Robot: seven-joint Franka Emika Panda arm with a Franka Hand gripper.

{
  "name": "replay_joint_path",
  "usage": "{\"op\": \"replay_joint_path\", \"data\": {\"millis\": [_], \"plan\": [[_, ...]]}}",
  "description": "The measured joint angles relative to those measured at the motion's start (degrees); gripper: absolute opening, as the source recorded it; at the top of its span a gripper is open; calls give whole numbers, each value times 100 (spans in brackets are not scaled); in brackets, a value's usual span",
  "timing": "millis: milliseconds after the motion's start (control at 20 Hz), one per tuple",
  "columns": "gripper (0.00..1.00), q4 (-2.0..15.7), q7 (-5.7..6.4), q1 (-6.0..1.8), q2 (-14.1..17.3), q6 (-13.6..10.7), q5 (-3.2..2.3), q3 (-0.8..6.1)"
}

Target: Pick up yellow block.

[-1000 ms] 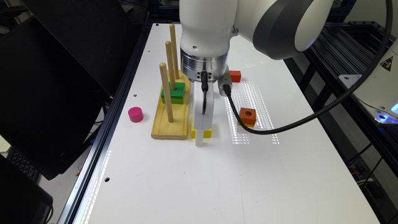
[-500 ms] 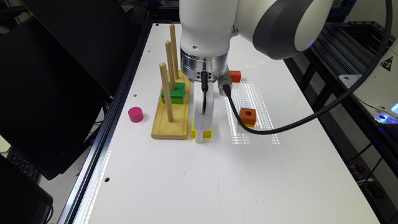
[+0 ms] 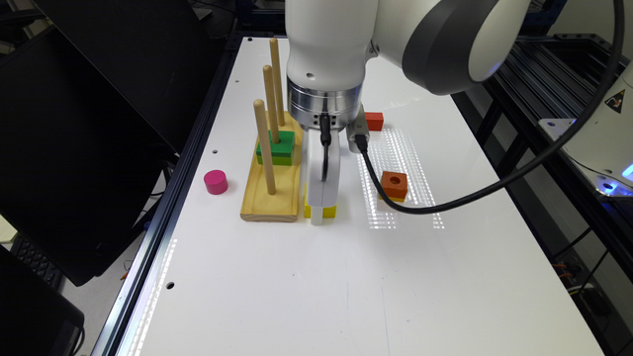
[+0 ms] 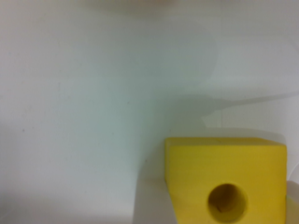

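Note:
The yellow block [image 3: 330,211] lies flat on the white table, just to the exterior view's right of the wooden peg board. The white gripper [image 3: 319,215] stands straight down over it, its tip at table level, and hides most of the block. The wrist view shows the yellow block [image 4: 224,172] very close, with its round centre hole facing up. Blurred pale shapes lie at both of its sides, and whether they press on it is unclear.
The peg board [image 3: 269,210] carries three upright pegs, with a green block [image 3: 282,147] on the middle one. An orange holed block [image 3: 394,184] and a small red block [image 3: 374,120] sit toward the exterior view's right. A pink cylinder [image 3: 215,181] is near the table's edge. A black cable [image 3: 445,207] arcs over the table.

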Motion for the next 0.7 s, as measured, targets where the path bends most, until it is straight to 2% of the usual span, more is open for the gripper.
{"op": "replay_joint_path", "data": {"millis": [500,550,700], "plan": [[100,0,0,0,0,0,0,0],[0,0,0,0,0,0,0,0],[0,0,0,0,0,0,0,0]]}}
